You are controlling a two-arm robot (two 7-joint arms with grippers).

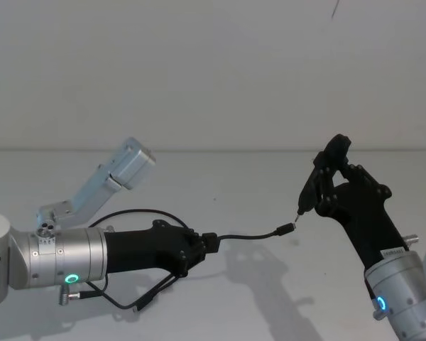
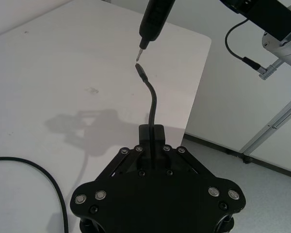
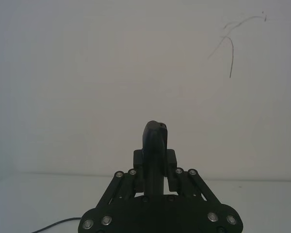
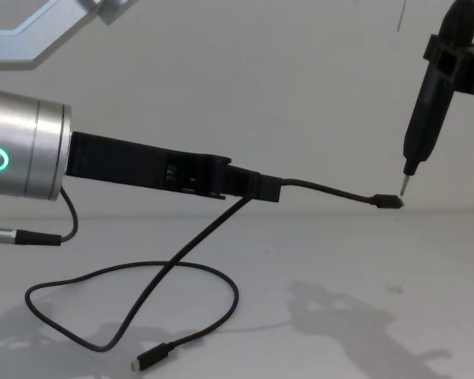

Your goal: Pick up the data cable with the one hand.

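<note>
**A:** What's over the tabletop point(image 1: 270, 305)?
**B:** The left pincer point(image 1: 207, 244), reaching across and clamped on the cable point(image 2: 153, 104) near one end. The slack loops down onto the tabletop.
**A:** And the right pincer point(image 1: 329, 183)?
**B:** Raised, closed around a pen tool point(image 4: 426, 118). Its tip sits just above the cable's free plug point(image 4: 389, 202).

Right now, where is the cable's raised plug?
The plug is right of centre in the head view, held up by the left gripper, just under the right gripper's pen tool.
</note>
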